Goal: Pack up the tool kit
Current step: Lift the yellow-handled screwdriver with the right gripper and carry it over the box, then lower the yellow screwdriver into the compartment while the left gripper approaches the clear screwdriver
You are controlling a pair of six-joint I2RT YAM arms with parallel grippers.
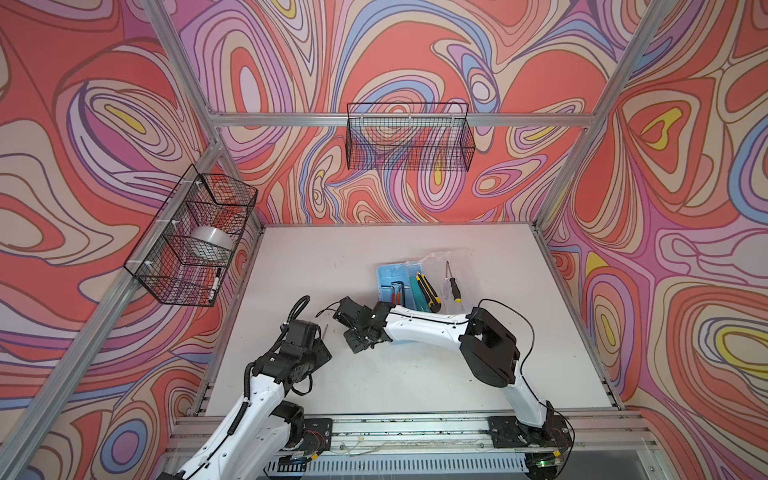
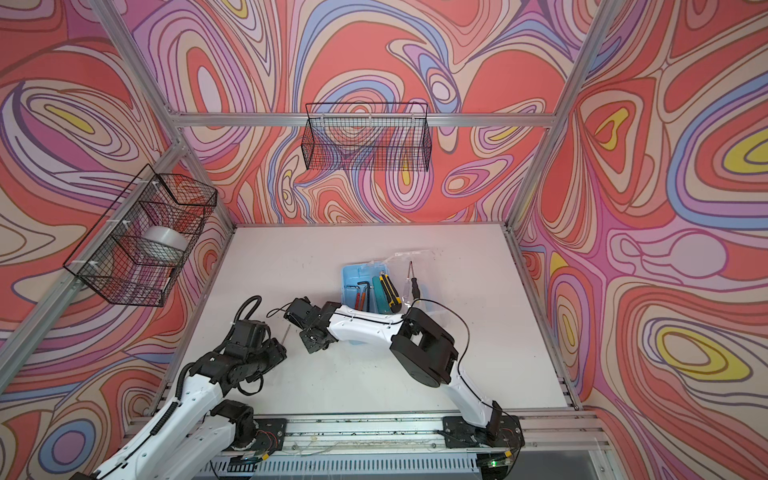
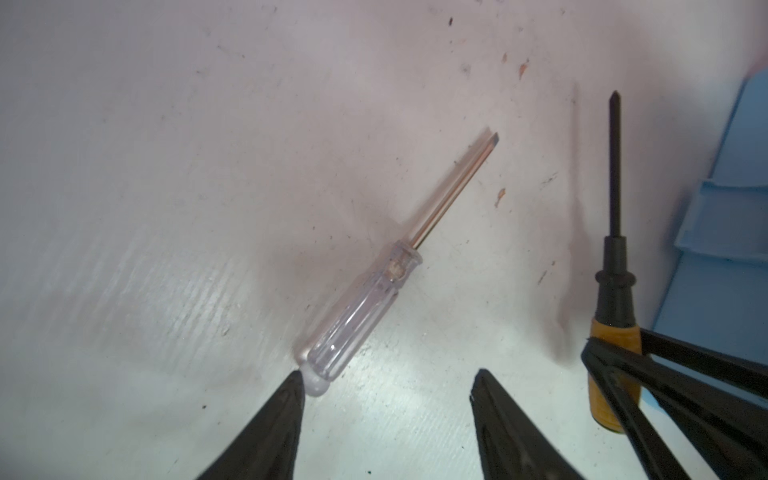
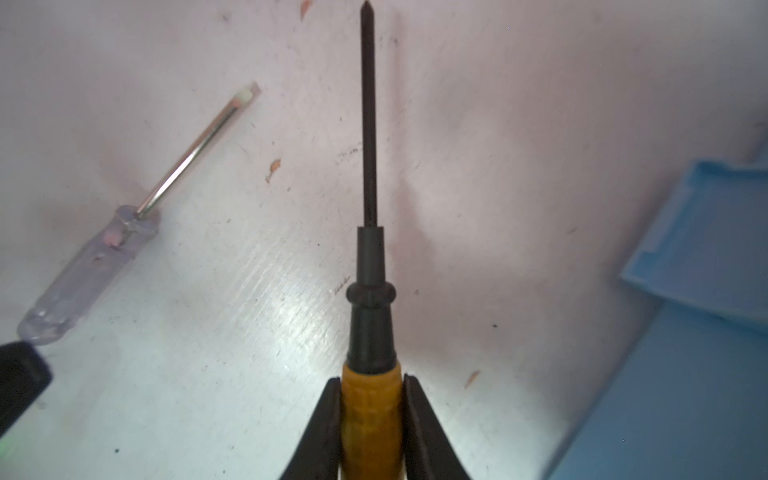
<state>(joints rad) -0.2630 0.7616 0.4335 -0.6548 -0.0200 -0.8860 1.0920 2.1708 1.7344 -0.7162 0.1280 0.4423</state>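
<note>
The right claw (image 4: 371, 379) is gripping a yellow-handled screwdriver (image 4: 370, 266), jaws tight on its handle, while the left claw (image 3: 387, 374) is hovering open and empty above a clear-handled screwdriver (image 3: 365, 299) lying on the worktop (image 3: 166, 208). The light-blue tool box (image 1: 387, 272) is sitting open just beyond the right arm, holding hex keys (image 1: 397, 286) and utility knives (image 1: 426, 291).

a swirl-patterned booth around a white table (image 1: 316, 257)
coral, lilac and blue walls (image 1: 415, 62), aluminium frame (image 1: 291, 119); one black wire basket (image 1: 409, 137) on the far wall, another basket (image 1: 174, 286) on the left.
</note>
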